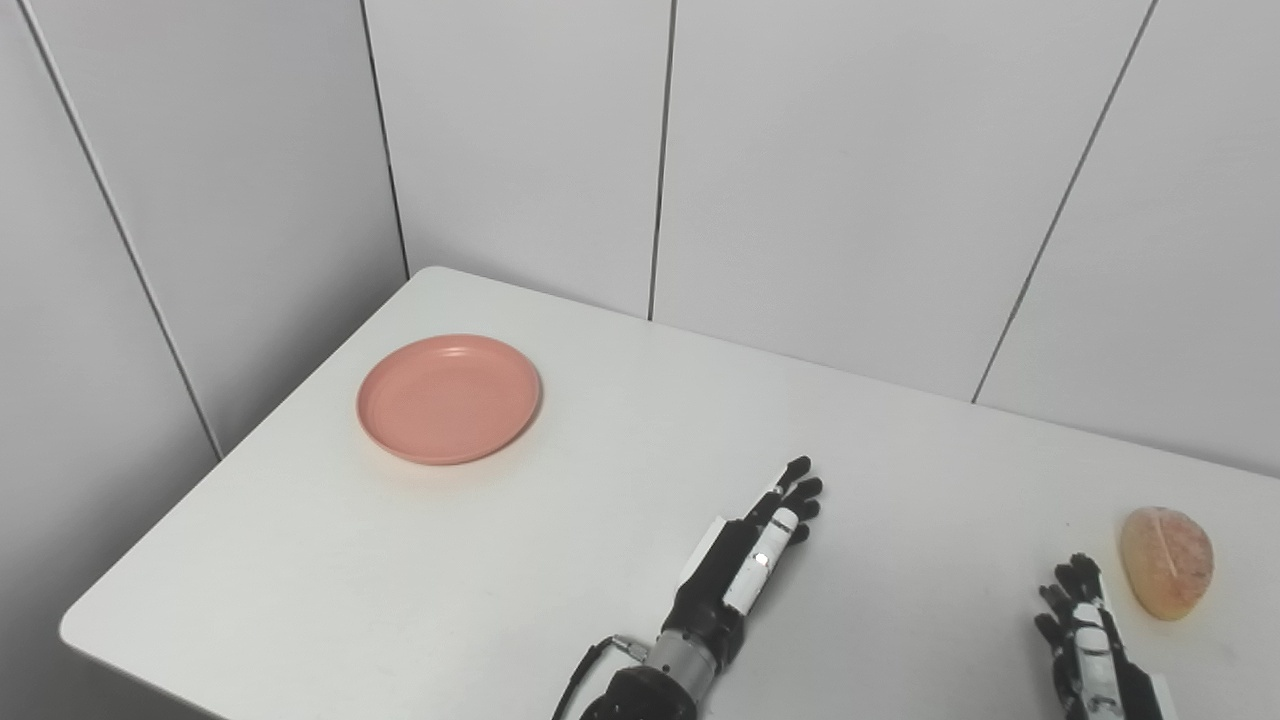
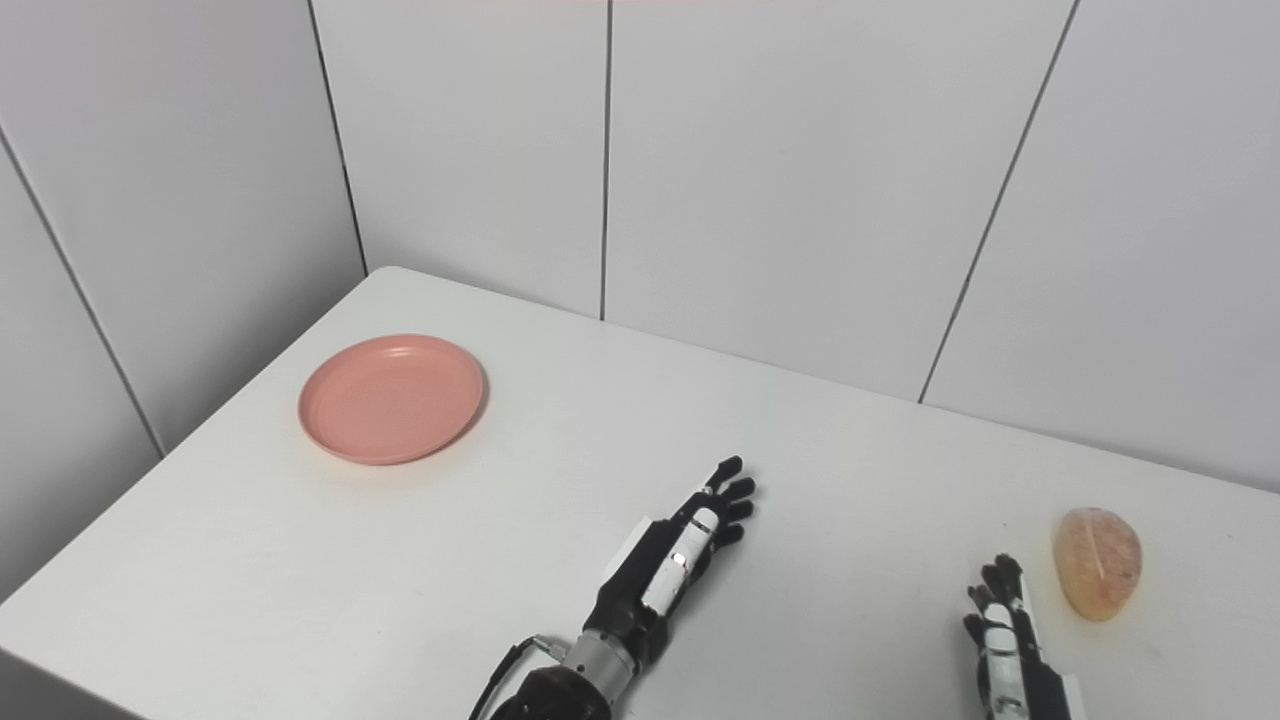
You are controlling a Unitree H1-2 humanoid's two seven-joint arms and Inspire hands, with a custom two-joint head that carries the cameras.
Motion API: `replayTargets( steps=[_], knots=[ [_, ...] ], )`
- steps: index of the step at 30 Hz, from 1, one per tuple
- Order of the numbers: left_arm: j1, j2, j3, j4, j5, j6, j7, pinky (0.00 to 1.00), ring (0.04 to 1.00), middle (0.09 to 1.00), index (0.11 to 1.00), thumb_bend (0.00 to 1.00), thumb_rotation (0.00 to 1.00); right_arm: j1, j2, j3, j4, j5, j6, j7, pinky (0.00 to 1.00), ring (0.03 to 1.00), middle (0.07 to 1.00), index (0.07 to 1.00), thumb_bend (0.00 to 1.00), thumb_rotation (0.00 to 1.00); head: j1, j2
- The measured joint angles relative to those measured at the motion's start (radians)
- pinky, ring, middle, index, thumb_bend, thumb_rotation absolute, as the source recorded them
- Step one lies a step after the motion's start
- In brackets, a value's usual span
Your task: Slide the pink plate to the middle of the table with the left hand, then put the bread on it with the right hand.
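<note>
- Pink and empty, the plate (image 1: 449, 399) sat at the far left of the table (image 1: 300, 570), close to the left edge and nowhere near the middle.
- Neither step looked done: the plate had yet to be slid, and the bread (image 1: 1166, 561) lay bare on the tabletop at the near right, well apart from the plate.
- Both steps were therefore left, by my reading: the slide first, then the placing of the bread.
- At the near middle, the left hand (image 1: 762, 545) was stretched out flat, fingers extended and pointing far-right, slightly fanned at the tips; it held nothing.
- It was well apart from the plate; whether it rested on the table or hovered just above it, I could not tell.
- At the near right, only partly in view at the bottom edge, the right hand (image 1: 1085, 625) had its fingers pointing up and apart, gripping nothing.
- It stood just beside the bread, to the bread's left, without touching it.
</note>
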Motion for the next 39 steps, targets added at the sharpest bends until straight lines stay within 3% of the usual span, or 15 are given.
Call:
replayTargets(
  steps=[16,26,39],
  knots=[
    [0.01,0.008,0.011,-0.052,-0.003,0.045,-0.002,0.94,0.939,0.951,0.948,0.36,0.98,0.011,0.003,0.002,-0.018,-0.011,0.003,-0.004,1.0,0.998,0.998,1.0,0.09,1.0,0.017,-0.029],
    [0.007,0.039,0.039,-0.16,-0.003,0.153,0.0,0.93,0.928,0.94,0.932,0.37,0.99,0.012,0.01,0.0,-0.022,-0.008,0.006,-0.006,1.0,1.0,1.0,1.0,0.07,1.0,0.034,-0.058],
    [-0.1,0.095,0.115,-0.33,-0.029,0.264,0.007,0.94,0.933,0.944,0.939,0.39,0.96,0.011,0.013,-0.002,-0.018,-0.004,0.006,-0.008,1.0,1.0,1.0,1.0,0.06,1.0,0.048,-0.078]
  ],
)
